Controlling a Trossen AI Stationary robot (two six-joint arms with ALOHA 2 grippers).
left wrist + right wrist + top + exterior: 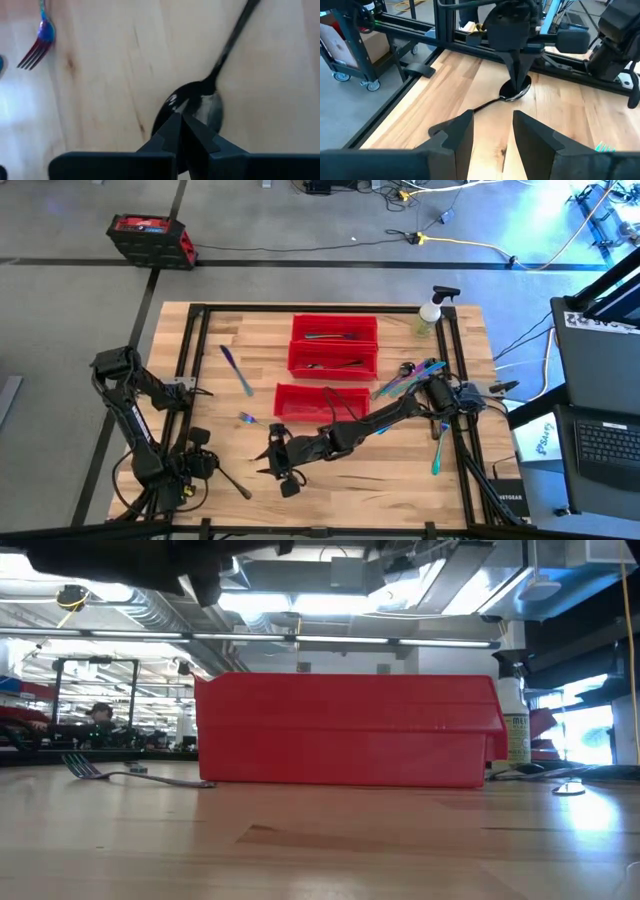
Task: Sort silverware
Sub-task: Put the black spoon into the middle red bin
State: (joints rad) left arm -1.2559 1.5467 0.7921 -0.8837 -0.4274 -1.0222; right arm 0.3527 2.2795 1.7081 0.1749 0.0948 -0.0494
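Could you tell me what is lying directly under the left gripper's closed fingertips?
The bowl of a dark spoon lies on the wooden table under the shut left gripper. Its handle runs away across the wood; the fingers cover the bowl's near edge.

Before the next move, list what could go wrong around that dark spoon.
The left gripper has shut fingers resting on the dark spoon bowl; pressing could skid it instead of gripping. The right gripper, fingers open, sits close at the handle end, so the arms might collide.
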